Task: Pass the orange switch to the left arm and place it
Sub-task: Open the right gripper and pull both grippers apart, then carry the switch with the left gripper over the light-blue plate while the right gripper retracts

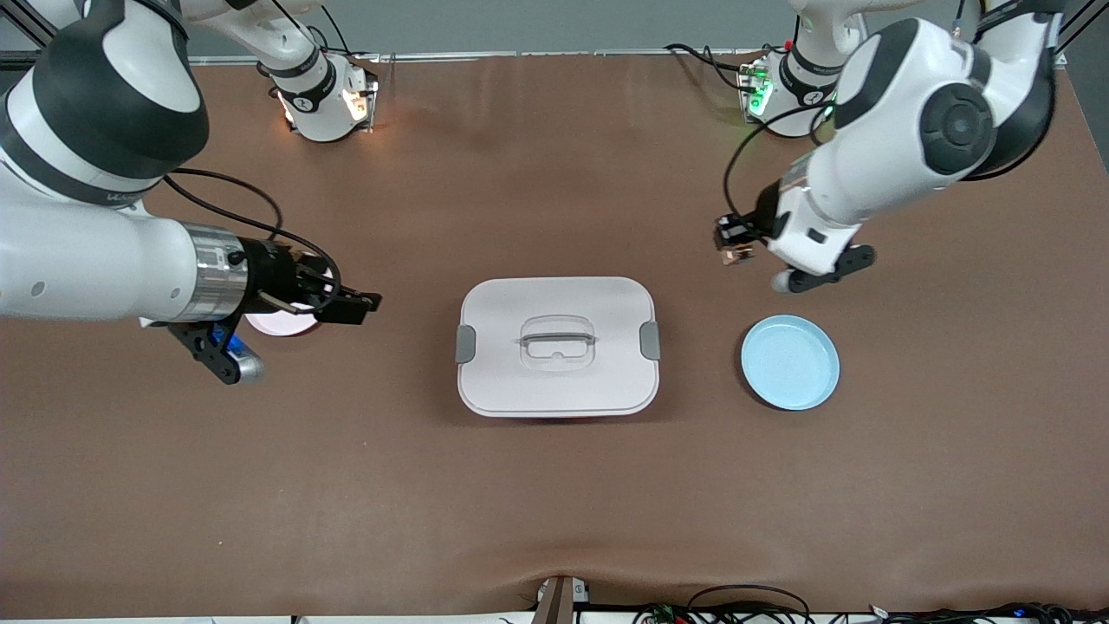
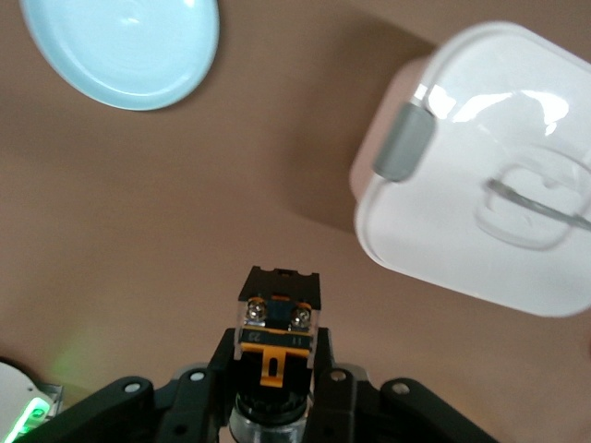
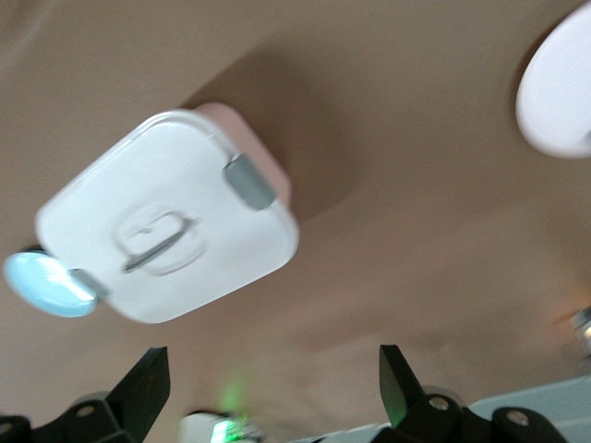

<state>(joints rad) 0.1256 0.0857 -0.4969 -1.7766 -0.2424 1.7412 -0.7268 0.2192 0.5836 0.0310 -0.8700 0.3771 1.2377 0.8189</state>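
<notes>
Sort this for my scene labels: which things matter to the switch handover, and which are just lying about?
Part of the job:
orange switch, held in the left gripper
right gripper, open, empty
white box, the obstacle between the arms

Lying about:
blue plate
pink plate, under the right gripper

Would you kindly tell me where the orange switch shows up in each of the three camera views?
Front view: the orange switch is in the left gripper, above bare table between the box and the left arm's base.
Left wrist view: switch clamped between the fingers.
Right wrist view: not in it.
Shared landmark: the box.
</notes>
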